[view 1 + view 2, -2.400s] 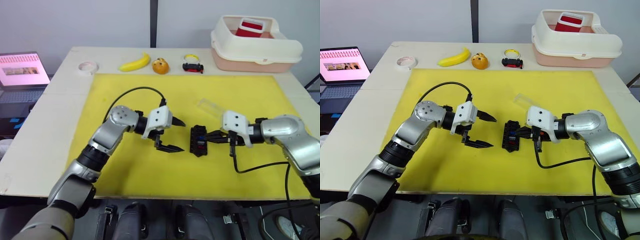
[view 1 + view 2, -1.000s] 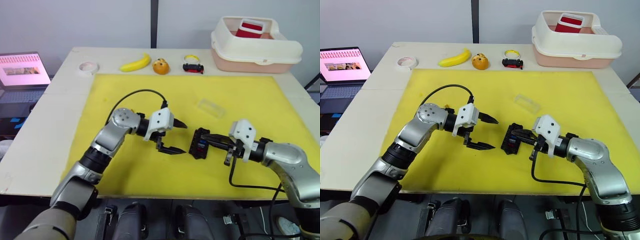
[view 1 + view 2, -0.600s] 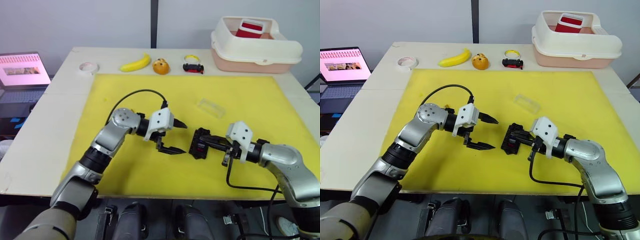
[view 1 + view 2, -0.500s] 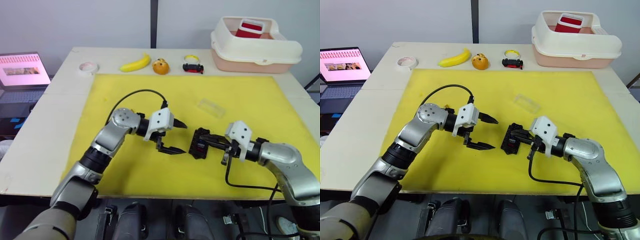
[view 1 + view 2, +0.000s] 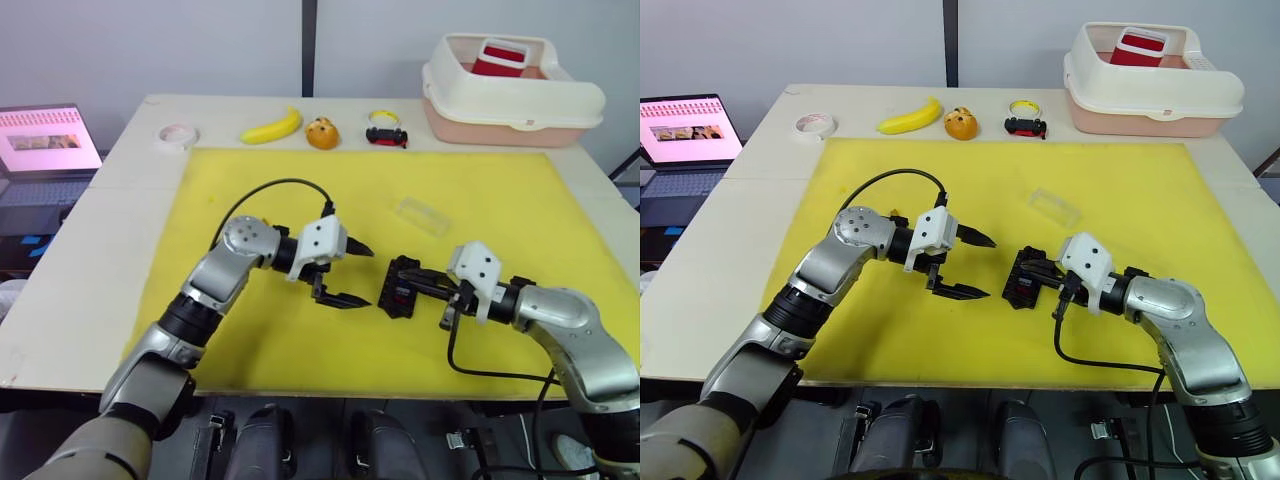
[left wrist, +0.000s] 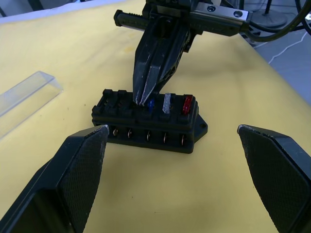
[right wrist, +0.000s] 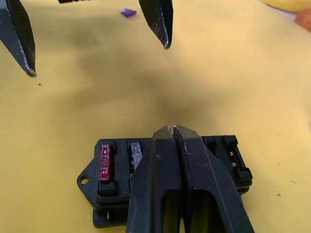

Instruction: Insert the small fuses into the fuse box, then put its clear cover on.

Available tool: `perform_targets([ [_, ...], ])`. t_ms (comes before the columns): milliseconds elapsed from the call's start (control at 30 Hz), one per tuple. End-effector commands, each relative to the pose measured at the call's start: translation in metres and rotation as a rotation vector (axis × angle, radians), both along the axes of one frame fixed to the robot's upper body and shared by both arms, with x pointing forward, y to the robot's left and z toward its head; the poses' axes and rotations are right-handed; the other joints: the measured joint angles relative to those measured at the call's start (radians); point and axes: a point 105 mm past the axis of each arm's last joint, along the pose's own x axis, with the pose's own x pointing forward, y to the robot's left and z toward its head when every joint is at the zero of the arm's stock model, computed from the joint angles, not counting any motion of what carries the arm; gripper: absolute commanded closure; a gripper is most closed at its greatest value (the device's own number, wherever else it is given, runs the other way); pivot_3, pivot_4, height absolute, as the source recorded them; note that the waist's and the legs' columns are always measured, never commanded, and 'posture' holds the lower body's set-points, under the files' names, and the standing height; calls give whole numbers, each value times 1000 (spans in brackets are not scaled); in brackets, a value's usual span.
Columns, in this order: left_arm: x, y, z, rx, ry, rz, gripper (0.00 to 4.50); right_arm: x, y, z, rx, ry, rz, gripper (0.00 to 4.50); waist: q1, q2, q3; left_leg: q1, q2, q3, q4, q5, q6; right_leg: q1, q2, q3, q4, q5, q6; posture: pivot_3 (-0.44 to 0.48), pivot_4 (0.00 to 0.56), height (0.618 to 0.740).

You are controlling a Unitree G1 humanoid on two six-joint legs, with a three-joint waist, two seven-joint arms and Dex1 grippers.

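Note:
The black fuse box (image 5: 401,288) lies on the yellow mat (image 5: 250,180). In its top slots stand a blue fuse (image 6: 150,104), a grey fuse (image 6: 167,103) and a red fuse (image 6: 186,104). My right gripper (image 6: 143,100) is shut, its tips resting on the box's top just beside the blue fuse. My left gripper (image 5: 366,276) hangs open just left of the box, touching nothing. A purple fuse (image 7: 128,12) lies loose on the mat beyond the left fingers. The clear cover (image 5: 422,215) lies on the mat behind the box.
Along the table's back edge sit a tape roll (image 5: 177,133), a banana (image 5: 270,126), an orange toy (image 5: 321,133), a toy car (image 5: 386,136) and a cream bin (image 5: 510,100). A laptop (image 5: 45,150) stands off the table's left side.
My right gripper has crept a little to the left over the fuse box, staying shut. The left gripper has stayed open in place.

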Motion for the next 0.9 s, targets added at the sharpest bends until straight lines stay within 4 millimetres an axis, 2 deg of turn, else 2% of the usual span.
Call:
perform_targets([
  [33,1,-2,13,-24,-49,-6,0,-2,-6,-19,-50,70,-35,4418,0,0,0,0,0,0,0,0,0,0,0,0,0,0,0,0,150,740],
  [433,4,-2,12,-27,-49,3,0,-8,-5,-23,-58,95,-37,4418,1,0,-1,1,0,-1,2,-1,2,2,0,-1,0,0,0,0,150,740],
  [567,4,-3,12,-33,-44,7,0,-3,-6,-15,-41,69,-55,4418,1,0,-1,1,0,-1,2,-2,3,3,0,-1,0,0,0,0,150,740],
  [667,5,1,12,-43,-32,25,0,-4,-2,2,13,42,-42,4418,1,0,-1,1,0,-1,3,-2,3,3,0,-1,0,0,0,0,150,740],
  [767,7,13,16,-73,2,74,0,-7,-3,30,53,-13,-32,4418,-1,0,0,0,0,-1,3,-2,3,3,0,-1,0,0,0,0,150,740],
  [900,9,47,24,-151,137,207,0,-11,-24,69,107,-40,-87,4418,-3,1,0,0,2,-1,2,-2,4,1,0,-1,1,0,0,0,150,740],
])
